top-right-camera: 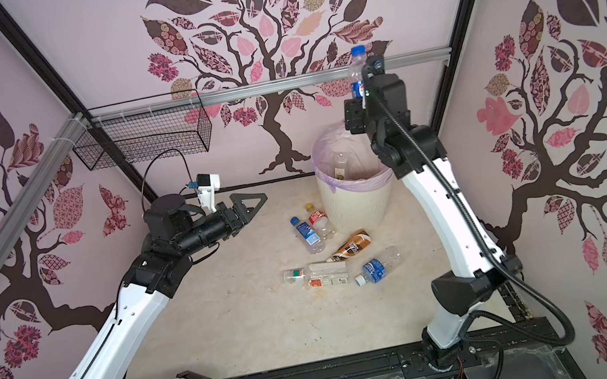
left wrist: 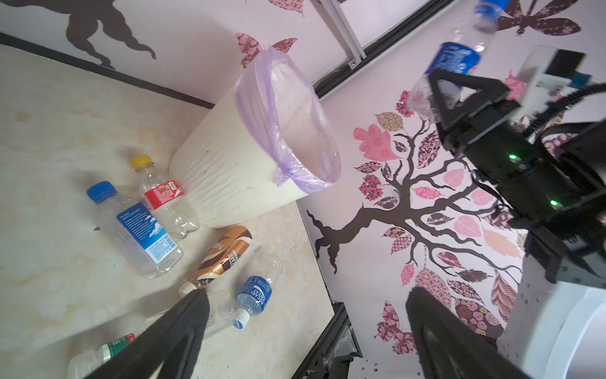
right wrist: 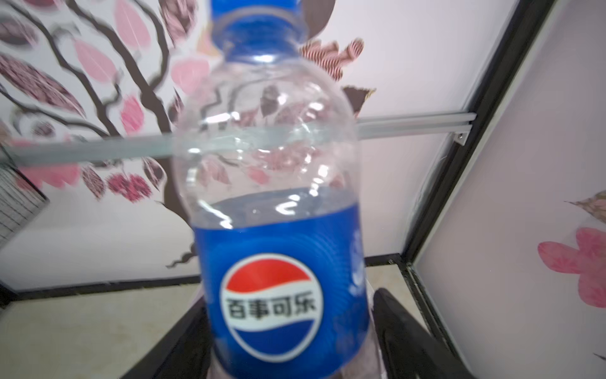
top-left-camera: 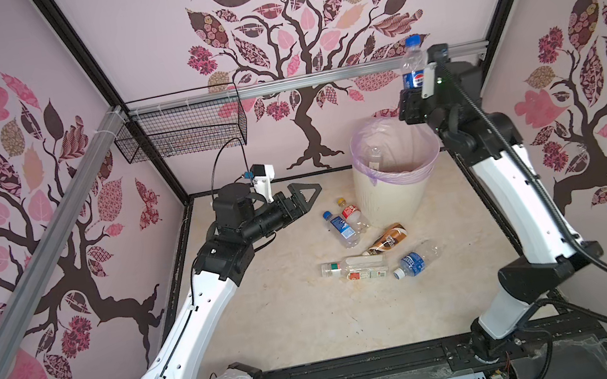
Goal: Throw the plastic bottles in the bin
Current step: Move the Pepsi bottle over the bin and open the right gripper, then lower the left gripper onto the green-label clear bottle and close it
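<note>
the left gripper point(top-left-camera: 311, 193) hangs at ten o'clock over the table point(top-left-camera: 295, 318). its fingers are spread wide and hold nothing. five plastic bottles point(top-left-camera: 366, 268) lie on their sides near the middle, spread from the bin's seven o'clock to its five o'clock. the bin point(top-left-camera: 391, 196) stands at one o'clock by the back wall. the pepsi bottle point(top-left-camera: 412, 57) sits cap up in the right gripper point(top-left-camera: 416, 84), high by the bin's two o'clock side. i cannot tell if the fingers squeeze it or let go. the bottles look empty, light, squashy and slippy, so grab them round the label. there is lots of room at six o'clock, but the side wall is close at three o'clock.
</note>
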Controlling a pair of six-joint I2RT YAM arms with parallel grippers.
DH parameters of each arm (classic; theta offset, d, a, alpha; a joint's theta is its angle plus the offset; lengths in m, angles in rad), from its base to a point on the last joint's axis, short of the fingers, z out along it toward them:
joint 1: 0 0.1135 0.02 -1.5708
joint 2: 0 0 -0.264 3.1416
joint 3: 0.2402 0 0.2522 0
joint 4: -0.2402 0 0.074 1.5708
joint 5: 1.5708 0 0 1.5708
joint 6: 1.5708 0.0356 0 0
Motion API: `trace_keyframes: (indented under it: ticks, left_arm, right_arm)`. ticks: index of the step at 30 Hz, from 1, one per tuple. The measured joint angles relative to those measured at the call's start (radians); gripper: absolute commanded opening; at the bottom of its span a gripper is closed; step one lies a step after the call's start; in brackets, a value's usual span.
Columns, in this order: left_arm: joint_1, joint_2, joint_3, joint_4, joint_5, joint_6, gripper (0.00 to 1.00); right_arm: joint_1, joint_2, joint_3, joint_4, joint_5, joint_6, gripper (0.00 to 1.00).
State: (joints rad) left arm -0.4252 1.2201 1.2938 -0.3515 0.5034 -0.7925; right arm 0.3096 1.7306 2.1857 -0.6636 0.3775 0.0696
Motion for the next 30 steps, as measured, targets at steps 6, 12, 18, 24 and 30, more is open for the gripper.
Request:
trace_keyframes:
  ticks: [6, 12, 18, 24, 30]
  left_arm:
    - [0.0, 0.042, 0.0, -0.137, -0.037, 0.097, 0.98]
    - [-0.008, 0.117, 0.0, -0.246, -0.072, 0.227, 0.98]
    - [-0.09, 0.28, 0.032, -0.361, -0.159, 0.403, 0.98]
    - [-0.212, 0.37, 0.051, -0.441, -0.265, 0.546, 0.98]
    - [-0.252, 0.413, 0.051, -0.471, -0.337, 0.629, 0.98]
  right_arm:
    - [0.0, 0.117, -0.051, -0.089, -0.028, 0.011, 1.0]
    - [0.0, 0.051, -0.011, -0.069, -0.043, 0.019, 1.0]
    - [0.003, -0.114, -0.116, -0.042, -0.13, 0.055, 1.0]
    - [0.088, -0.274, -0.398, -0.003, -0.18, 0.07, 0.99]
    - [0.179, -0.323, -0.665, 0.041, -0.243, 0.1, 1.0]
